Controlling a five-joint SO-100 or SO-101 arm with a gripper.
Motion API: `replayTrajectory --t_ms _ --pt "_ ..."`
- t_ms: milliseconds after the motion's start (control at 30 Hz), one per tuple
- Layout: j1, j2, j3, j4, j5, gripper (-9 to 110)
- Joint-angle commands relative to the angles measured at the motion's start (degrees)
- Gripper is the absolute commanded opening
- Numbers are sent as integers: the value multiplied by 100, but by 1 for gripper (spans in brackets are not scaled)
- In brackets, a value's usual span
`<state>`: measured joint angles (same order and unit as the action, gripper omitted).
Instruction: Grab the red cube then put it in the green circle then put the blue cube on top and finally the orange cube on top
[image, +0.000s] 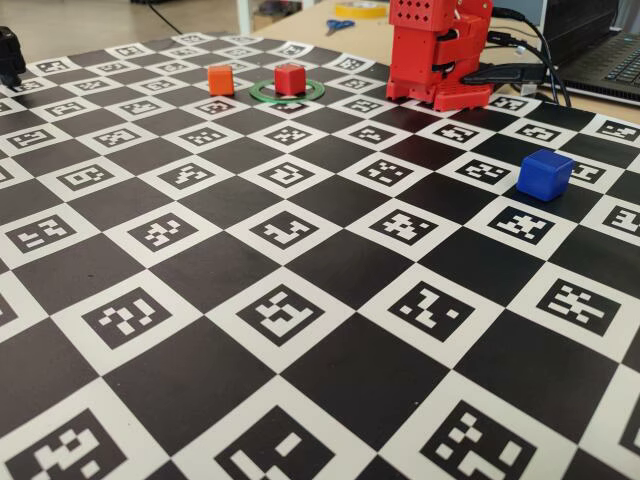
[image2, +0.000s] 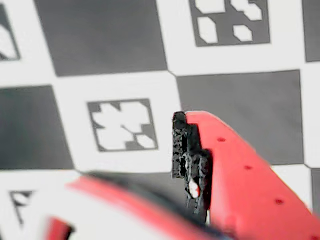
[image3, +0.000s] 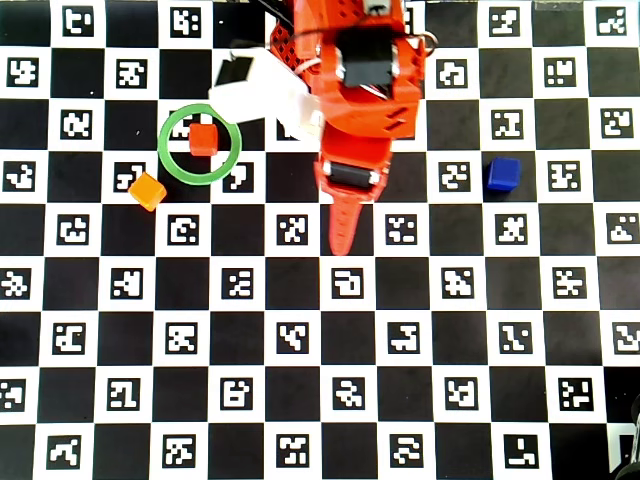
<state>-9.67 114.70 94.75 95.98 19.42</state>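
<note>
red cube (image3: 204, 139) is already sitting in the green circle (image3: 166, 152), so swing right in the overhead view for the blue cube (image3: 503, 174) — gripper (image3: 340, 262) looks spread open and empty, keep it open when dropping.

Red cube (image3: 203, 139) inside green circle (image3: 165, 150), others apart

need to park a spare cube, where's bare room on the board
The whole near half of the checkered board below the gripper is bare, as is the stretch between gripper and blue cube. It is crowded around the green circle, holding the red cube, with the orange cube beside it.
</note>
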Motion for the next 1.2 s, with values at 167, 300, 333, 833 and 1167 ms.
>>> replayTrajectory --t_ms 167,300,333,833,1167 --pt "-1415 -563 -984 492 1266 48" --pt "-2312 -457 -545 316 2083 52" --pt "-2505 -404 -396 211 2250 54" --pt "-4289 44 1072 -1767 3999 55" --pt "-4737 -589 1143 -2531 4315 54"
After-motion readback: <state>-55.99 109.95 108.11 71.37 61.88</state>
